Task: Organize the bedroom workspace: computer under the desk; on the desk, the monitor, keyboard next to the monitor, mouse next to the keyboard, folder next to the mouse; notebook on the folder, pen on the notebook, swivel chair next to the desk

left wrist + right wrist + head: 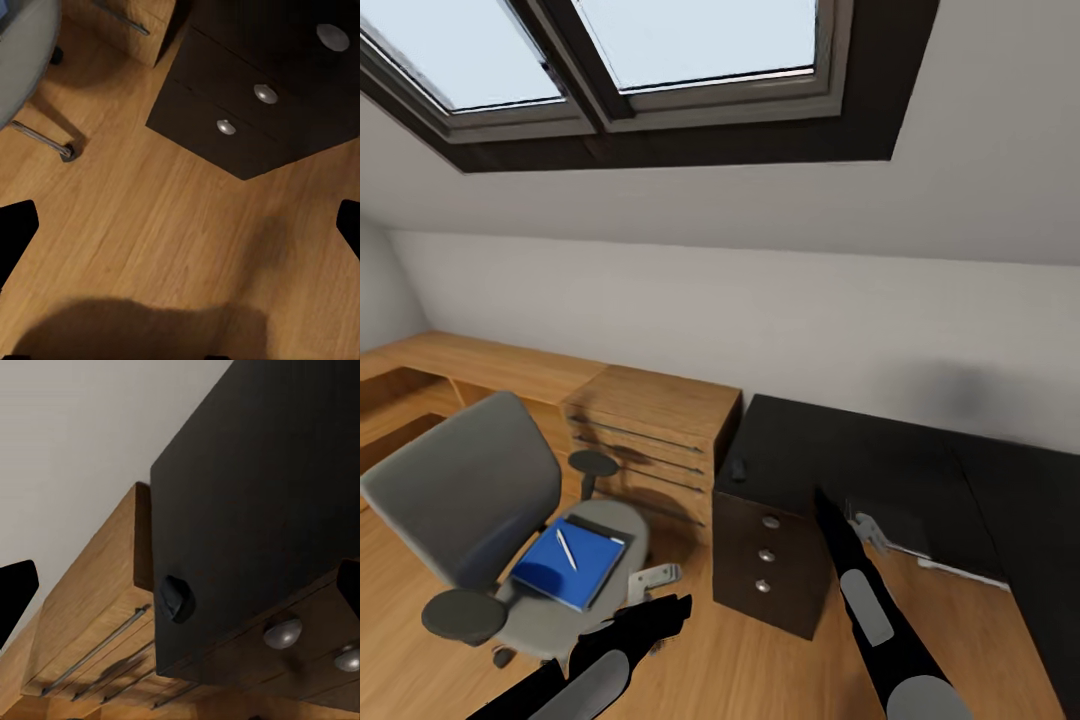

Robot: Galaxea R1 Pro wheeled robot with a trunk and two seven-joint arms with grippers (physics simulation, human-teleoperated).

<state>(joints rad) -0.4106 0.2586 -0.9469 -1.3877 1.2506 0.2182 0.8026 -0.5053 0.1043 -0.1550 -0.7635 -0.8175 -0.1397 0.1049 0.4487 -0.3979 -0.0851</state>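
Between the chair and the dark drawer block, near the bottom of the head view, the left gripper [660,612] hangs over bare oak floor [172,225]; fingers spread, nothing held. Its wrist view shows both fingertips [16,225] wide apart at the frame edges with floor between them.

Right gripper [828,505] reaches toward the desk [880,460], fingers released and empty; its wrist view shows the tips at opposite edges, aimed at the desk's left end.

Mouse [738,468] sits on the black desktop at its near-left edge, also seen at [177,598], just above the drawer block with three round metal knobs [766,552].

Oak drawer unit [650,440] stands a narrow gap from the desk's left side.

Swivel chair [490,520] stands left of the left gripper. Folder [568,564] lies flat on its seat, pen [566,549] on top. A dark edge at the folder's far side may be the notebook; cannot tell.

Skylight [660,50] is set in the sloped wall above.
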